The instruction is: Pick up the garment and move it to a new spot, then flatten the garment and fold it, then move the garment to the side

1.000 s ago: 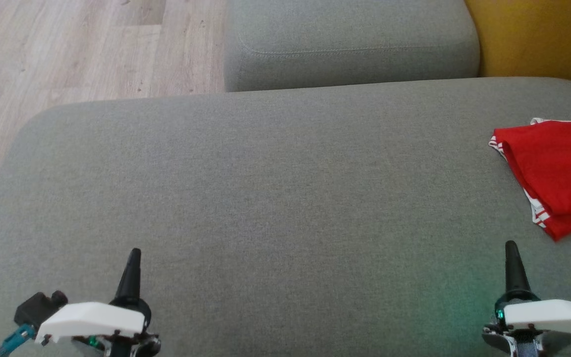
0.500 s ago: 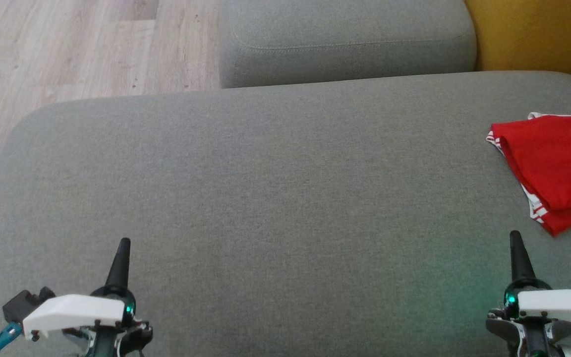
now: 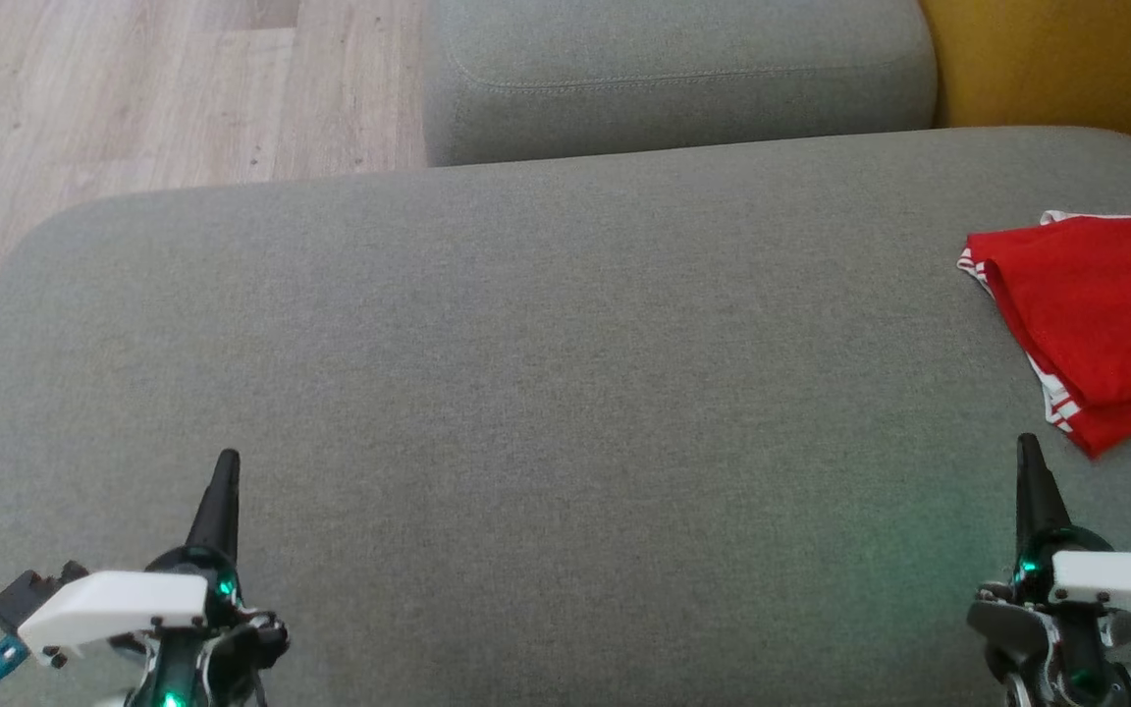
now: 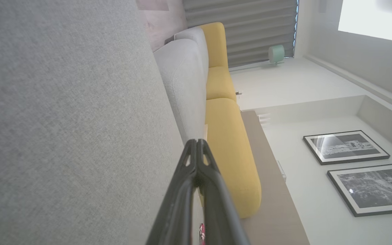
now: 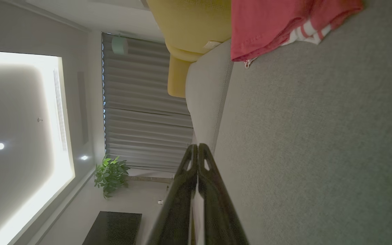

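Head camera has tipped slightly, both grippers have shifted a little: folded red garment (image 3: 1096, 314) lies unmoved at 3 o'clock on grey cushion (image 3: 526, 393), left gripper (image 3: 225, 469) and right gripper (image 3: 1027, 454) at 7 and 5, clenched empty, so task looks done.

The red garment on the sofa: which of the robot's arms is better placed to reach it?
Probably the right. The right gripper, shut, sits close to the folded red garment; the left gripper, also shut, is far across the grey cushion.
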